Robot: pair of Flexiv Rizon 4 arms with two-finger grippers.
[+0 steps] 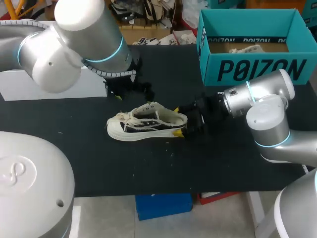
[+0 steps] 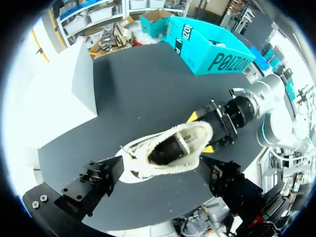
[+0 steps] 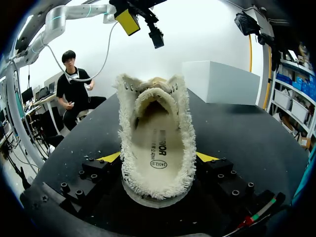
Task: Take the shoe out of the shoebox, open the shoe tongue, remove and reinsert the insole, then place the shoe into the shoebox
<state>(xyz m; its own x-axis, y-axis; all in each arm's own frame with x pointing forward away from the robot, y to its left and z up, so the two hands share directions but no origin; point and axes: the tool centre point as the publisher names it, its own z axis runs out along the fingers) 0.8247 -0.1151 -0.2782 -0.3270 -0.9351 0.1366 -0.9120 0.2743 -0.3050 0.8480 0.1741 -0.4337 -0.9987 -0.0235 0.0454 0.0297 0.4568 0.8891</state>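
Observation:
A cream low-top shoe [image 1: 147, 122] with frayed edges and black side panels stands upright on the black table [image 1: 99, 158]. My right gripper [image 1: 182, 122] comes in from the right and is shut on its heel. In the right wrist view its yellow tips [image 3: 109, 157] press both sides of the shoe [image 3: 157, 148], and the pale insole [image 3: 159, 143] lies flat inside. My left gripper [image 1: 132, 91] hangs open just behind and above the shoe. From the left wrist, the shoe [image 2: 168, 150] sits below the wide-apart fingers [image 2: 98, 180]. The teal shoebox [image 1: 257, 69] stands open at the back right.
A white box [image 1: 49, 84] sits at the table's back left, under my left arm. Something pale [image 1: 245, 48] lies inside the shoebox. Small white crumbs dot the table in front of the shoe.

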